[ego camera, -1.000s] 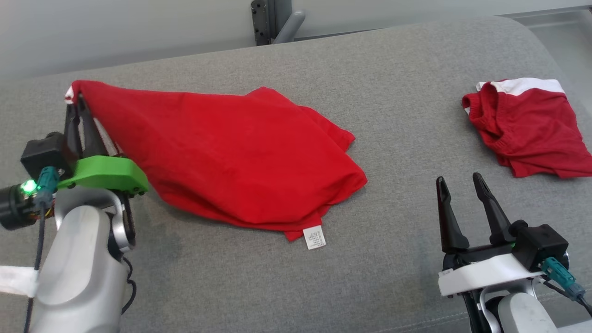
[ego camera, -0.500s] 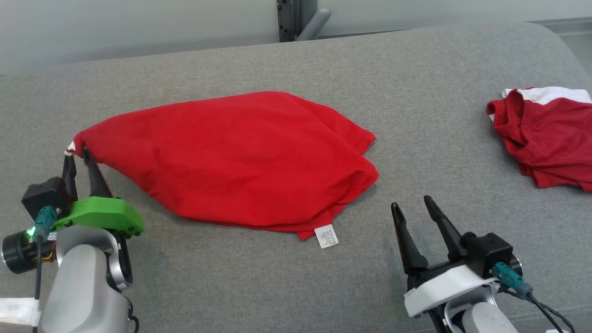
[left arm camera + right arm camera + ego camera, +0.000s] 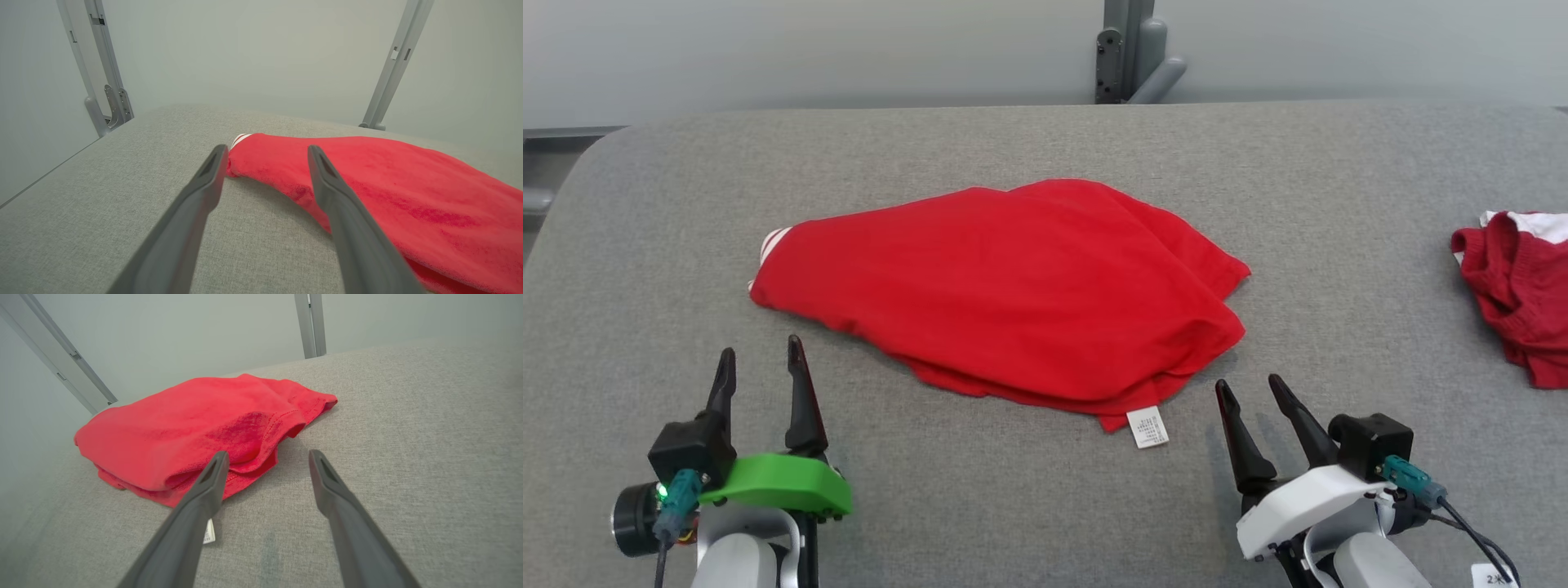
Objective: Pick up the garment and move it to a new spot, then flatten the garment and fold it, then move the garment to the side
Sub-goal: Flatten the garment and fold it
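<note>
On the grey pad [image 3: 1013,506], near its middle, the garment [image 3: 1005,290] lies stretched out, with a few folds at its right end — the striped corner [image 3: 772,242] that the left gripper [image 3: 760,347] pinched a second ago is let go and lies flat. That gripper now rests just short of the corner, jaws spread, empty; the right gripper [image 3: 1246,381], likewise spread and empty, waits by the label [image 3: 1147,428]. Moving looks done — flattening is next.

The head camera looks from above, forward and down, on the grey cushion [image 3: 1013,506], with the left gripper [image 3: 760,347] and the right gripper [image 3: 1247,381] at the bottom edge. Each wrist camera sits low, near the cushion. The left one faces the striped end of the red garment [image 3: 1013,294], the right one the end with the white label [image 3: 1147,427]. All three views share this garment.
</note>
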